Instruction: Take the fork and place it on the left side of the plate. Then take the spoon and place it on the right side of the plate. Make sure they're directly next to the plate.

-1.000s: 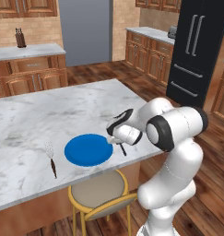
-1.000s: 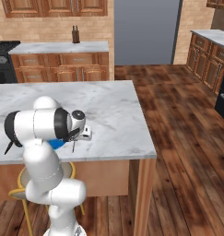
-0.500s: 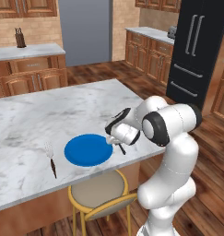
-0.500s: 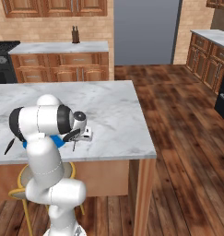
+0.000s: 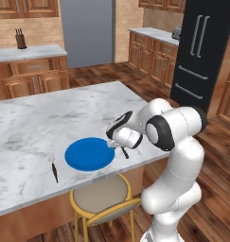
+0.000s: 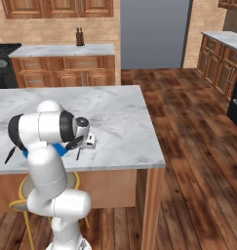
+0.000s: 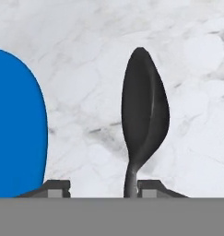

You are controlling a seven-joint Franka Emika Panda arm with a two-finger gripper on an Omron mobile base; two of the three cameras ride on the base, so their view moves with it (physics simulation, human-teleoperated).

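Observation:
The blue plate [image 5: 89,154] lies near the front edge of the marble island. Left of it, a small gap away, rests the fork [image 5: 52,163], tines pointing away from me. The grey spoon [image 5: 124,152] lies on the marble just off the plate's right rim. In the hand view the spoon [image 7: 144,115] points its bowl upward beside the plate [image 7: 16,124]. My gripper [image 5: 120,144] hovers low over the spoon's handle. Its jaws are open, and the handle sits between the fingertips [image 7: 148,188], nearer the right one. From the right base view, the gripper [image 6: 83,141] stands above the spoon [image 6: 78,154].
A round tan stool [image 5: 100,196] with a yellow frame stands under the island's front edge, below the plate. The island top [image 5: 64,118] stretches back and left. Kitchen cabinets and a black fridge [image 5: 201,52] stand far behind.
The spoon still rests on the marble beside the plate. The arm has barely shifted.

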